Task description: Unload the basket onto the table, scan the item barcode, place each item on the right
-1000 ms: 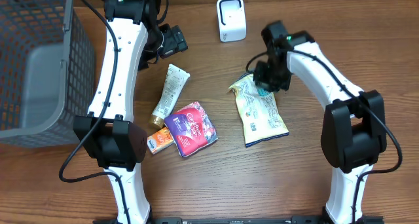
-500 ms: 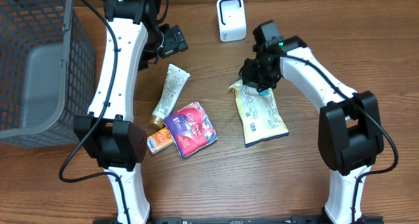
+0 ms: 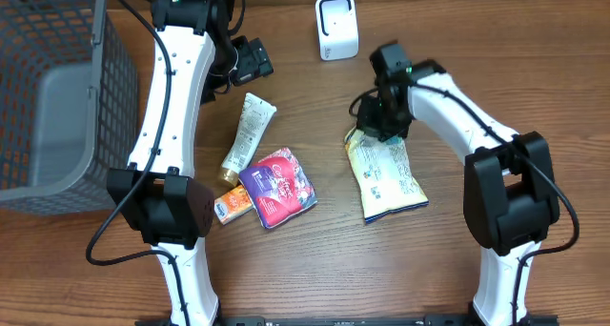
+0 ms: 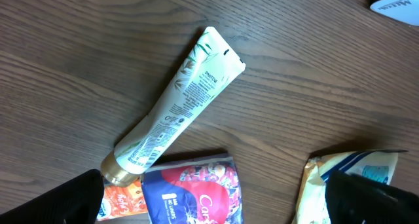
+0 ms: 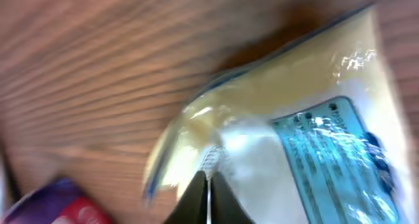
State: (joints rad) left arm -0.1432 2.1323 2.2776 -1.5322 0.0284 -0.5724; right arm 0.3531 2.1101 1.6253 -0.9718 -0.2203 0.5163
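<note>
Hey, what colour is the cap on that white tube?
Gold. The cap shows best in the left wrist view.

Even bright light, faint shadows; right wrist view motion-blurred, with glare on the pouch (image 5: 298, 112).

The left arm (image 3: 172, 97) stretches from its base at the near side straight to the far side, where its wrist bends in toward the middle. The left gripper (image 3: 250, 61) has its jaws spread wide and holds nothing. The right arm (image 3: 457, 92) arches back and inward, wrist tipped down. The right gripper (image 3: 375, 126) sits low, its fingers (image 5: 196, 198) pinched together on the top edge of the snack packet (image 3: 389, 178).
</note>
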